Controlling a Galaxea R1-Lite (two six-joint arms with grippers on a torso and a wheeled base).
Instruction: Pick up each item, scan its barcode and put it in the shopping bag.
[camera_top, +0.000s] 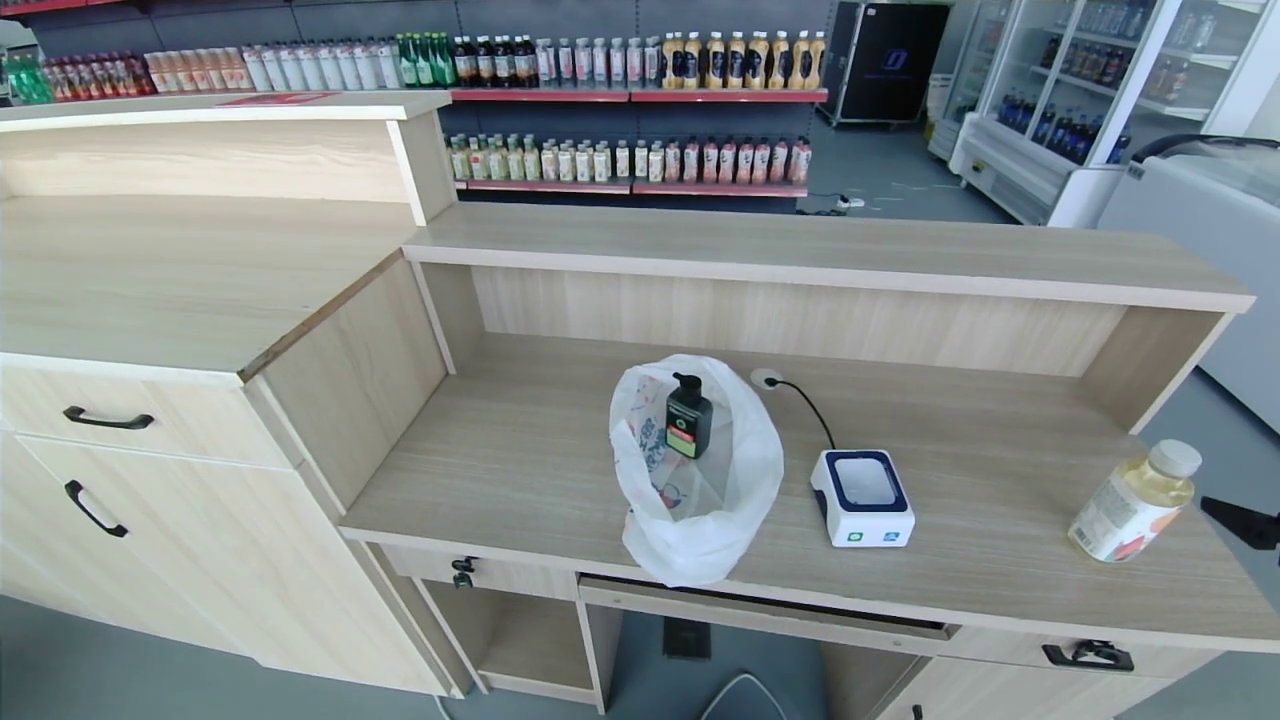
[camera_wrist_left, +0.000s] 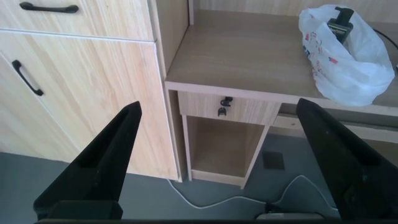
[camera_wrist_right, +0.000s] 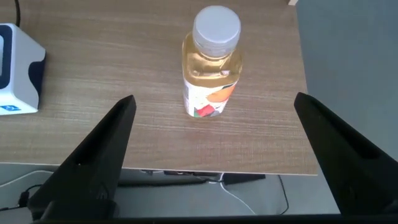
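Fingers spread wide, the right gripper (camera_wrist_right: 214, 102) is hovering by the counter's (camera_top: 1000, 440) right front corner, where the juice bottle (camera_wrist_right: 211, 74) is standing upright, untouched. Bare wood is separating it from the scanner (camera_top: 862, 496). Beyond, the shopping bag (camera_top: 700, 530), holding a pump bottle (camera_top: 689, 418), is overhanging the front edge. The left gripper (camera_wrist_left: 219, 107) is hanging open below the left front corner.
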